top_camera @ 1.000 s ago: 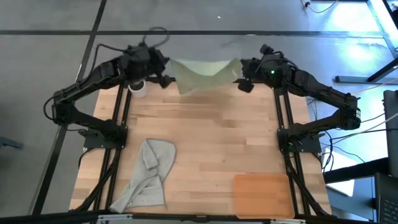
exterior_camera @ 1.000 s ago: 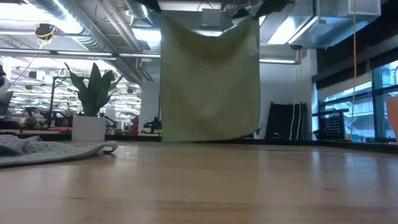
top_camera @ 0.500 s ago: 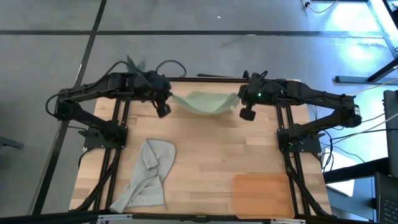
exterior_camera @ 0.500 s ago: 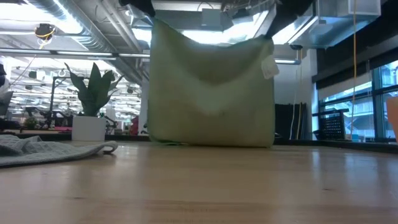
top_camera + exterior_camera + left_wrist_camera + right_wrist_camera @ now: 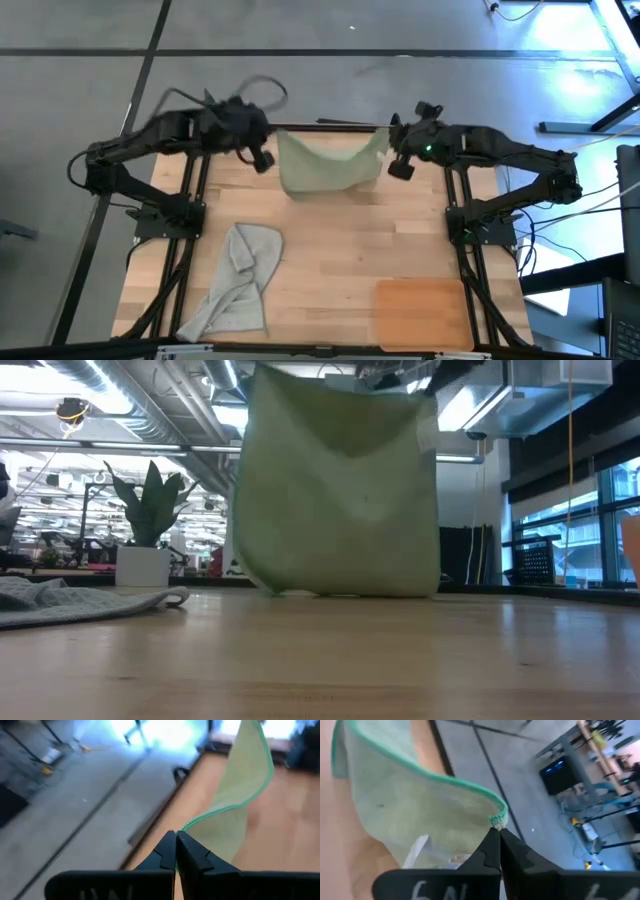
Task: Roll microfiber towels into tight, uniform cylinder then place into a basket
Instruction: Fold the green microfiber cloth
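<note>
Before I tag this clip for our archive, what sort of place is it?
Most likely a robotics lab or workshop: exposed ceiling ducts, benches of equipment behind the potted plant, and a wooden table framed by two robot arms.

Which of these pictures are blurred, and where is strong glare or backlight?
High view: the left gripper and its arm are smeared by motion, while the right gripper is sharper. Low view: the green towel hangs in front of bright ceiling lights. Left wrist view: glare whitens the floor beyond the table.
</note>
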Tool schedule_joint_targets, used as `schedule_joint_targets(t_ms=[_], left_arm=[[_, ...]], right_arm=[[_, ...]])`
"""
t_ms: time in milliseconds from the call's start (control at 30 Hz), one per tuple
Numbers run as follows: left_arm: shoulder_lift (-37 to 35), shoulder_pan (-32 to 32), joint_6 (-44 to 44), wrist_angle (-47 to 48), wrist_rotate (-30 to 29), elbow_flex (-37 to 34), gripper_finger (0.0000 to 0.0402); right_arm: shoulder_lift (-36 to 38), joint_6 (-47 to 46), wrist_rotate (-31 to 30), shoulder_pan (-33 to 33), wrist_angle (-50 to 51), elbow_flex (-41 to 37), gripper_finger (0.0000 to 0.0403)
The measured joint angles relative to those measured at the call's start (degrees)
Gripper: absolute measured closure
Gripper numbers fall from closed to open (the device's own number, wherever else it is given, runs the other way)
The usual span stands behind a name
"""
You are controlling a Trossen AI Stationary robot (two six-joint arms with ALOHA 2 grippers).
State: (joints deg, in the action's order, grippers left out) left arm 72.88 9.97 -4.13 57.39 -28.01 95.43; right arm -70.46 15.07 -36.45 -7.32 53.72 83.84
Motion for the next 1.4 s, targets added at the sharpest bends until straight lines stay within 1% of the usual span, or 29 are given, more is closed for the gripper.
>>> schedule_joint_targets(t_ms=[100,233,300,533,800,867,1000,1067,1300,1400], left_arm=[[0.2,1.53,2.3,0.51,-1.03,3.95,0.0401],[0.01,3.55,5.76,-0.79,-1.3,7.17,0.0401],[0.17,4.49,6.55,-1.02,-1.29,7.48,0.0401],[0.74,7.42,8.33,0.96,-1.05,6.48,0.0402],[3.22,12.76,15.26,-1.6,-1.12,6.28,0.0401],[3.95,14.19,16.11,-2.13,-0.77,6.28,0.0401],[5.13,17.14,16.97,-4.23,1.9,6.28,0.0401],[5.77,18.15,18.58,-5.43,2.14,6.26,0.0401],[7.32,19.68,23.1,-11.9,2.2,6.34,0.0401],[7.46,19.56,23.69,-10.67,4.05,6.26,0.0401]], right_arm=[[0.0,2.18,-0.5,-0.91,-0.14,2.48,0.0403],[0.0,5.84,-4.27,-1.46,-2.07,4.55,0.0403],[0.0,7.56,-4.96,-2.02,-2.56,5.09,0.0403],[-0.24,7.74,-4.8,-4.25,-2.98,4.93,0.0403],[-0.44,10.8,-4.47,-8.95,-3.37,4.88,0.0403],[-0.44,10.84,-3.98,-10.37,-3.39,4.87,0.0403],[-0.44,11.09,-1.71,-13.14,-4.07,4.85,0.0403],[-0.44,12.74,-0.94,-14.42,-5.4,4.85,0.0403],[-0.44,15.32,-0.5,-17.35,-9.78,4.82,0.0402],[-0.44,14.17,2.17,-17.69,-8.58,4.82,0.0402]])
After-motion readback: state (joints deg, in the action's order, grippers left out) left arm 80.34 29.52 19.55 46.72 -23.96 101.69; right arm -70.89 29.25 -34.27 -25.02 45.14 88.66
